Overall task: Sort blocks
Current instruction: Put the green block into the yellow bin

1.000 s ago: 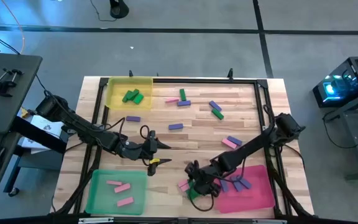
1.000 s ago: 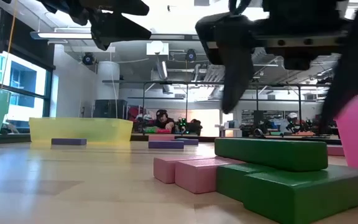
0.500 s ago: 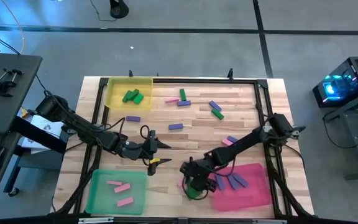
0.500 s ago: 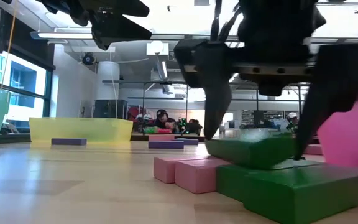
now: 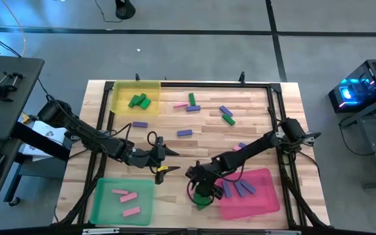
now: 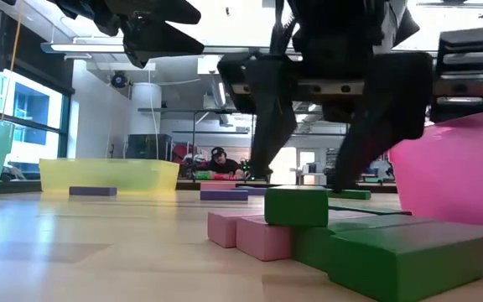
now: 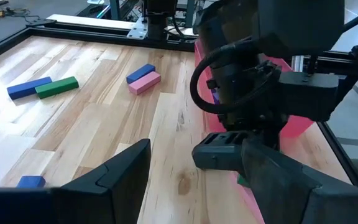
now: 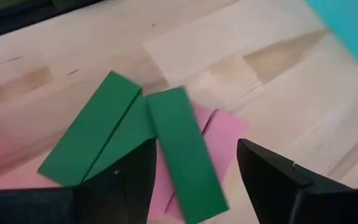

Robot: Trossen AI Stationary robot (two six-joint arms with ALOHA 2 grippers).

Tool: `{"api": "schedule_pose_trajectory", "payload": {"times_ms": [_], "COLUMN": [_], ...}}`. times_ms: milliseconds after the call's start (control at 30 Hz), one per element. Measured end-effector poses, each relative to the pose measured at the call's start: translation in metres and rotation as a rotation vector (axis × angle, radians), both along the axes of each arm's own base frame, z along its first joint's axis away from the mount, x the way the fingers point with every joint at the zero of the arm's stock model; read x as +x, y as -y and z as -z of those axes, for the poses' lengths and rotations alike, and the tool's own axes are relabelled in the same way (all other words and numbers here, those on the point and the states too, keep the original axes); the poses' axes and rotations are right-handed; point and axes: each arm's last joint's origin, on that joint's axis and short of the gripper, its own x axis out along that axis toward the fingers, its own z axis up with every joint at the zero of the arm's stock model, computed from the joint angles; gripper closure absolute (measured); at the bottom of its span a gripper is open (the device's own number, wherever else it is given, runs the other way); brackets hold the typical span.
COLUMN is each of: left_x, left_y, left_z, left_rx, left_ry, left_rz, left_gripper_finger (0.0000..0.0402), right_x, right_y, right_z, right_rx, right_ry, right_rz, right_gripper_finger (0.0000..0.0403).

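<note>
The right hand (image 6: 304, 180) straddles the top green block (image 6: 296, 205) of a small pile just beside the pink tray (image 5: 256, 199), fingers spread. The left hand (image 5: 162, 160), also spread, hovers well apart from it.

Bright, even overhead lighting; soft shadows; motion blur in right wrist view.
</note>
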Motion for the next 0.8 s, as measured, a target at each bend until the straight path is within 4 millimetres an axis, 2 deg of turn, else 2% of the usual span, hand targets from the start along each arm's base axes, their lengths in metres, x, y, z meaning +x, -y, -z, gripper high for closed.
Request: {"api": "schedule_pose_trajectory", "payload": {"times_ms": [167,367,467,700,800], "left_x": [0.0,0.0,0.0,0.0,0.0], "left_y": [0.0,0.0,0.0,0.0,0.0], "left_z": [0.0,0.0,0.0,0.0,0.0], "left_rx": [0.0,0.0,0.0,0.0,0.004], "left_ry": [0.0,-0.001,-0.001,-0.001,0.004], "left_rz": [0.0,0.0,0.0,0.0,-0.014], "left_gripper_finger": [0.0163,0.0163,0.0163,0.0163,0.0163], "right_x": [0.0,0.002,0.002,0.0,0.002], "right_y": [0.002,0.002,0.002,0.002,0.002], "right_z": [0.013,0.014,0.014,0.006,-0.007], "right_rx": [0.01,0.047,0.069,0.075,0.073], "right_ry": [-0.06,-0.092,-0.115,-0.118,-0.12], "right_rz": [-0.001,0.078,0.118,0.132,0.137], "right_gripper_finger": [0.0203,0.0211,0.0237,0.0329,0.0331]}}
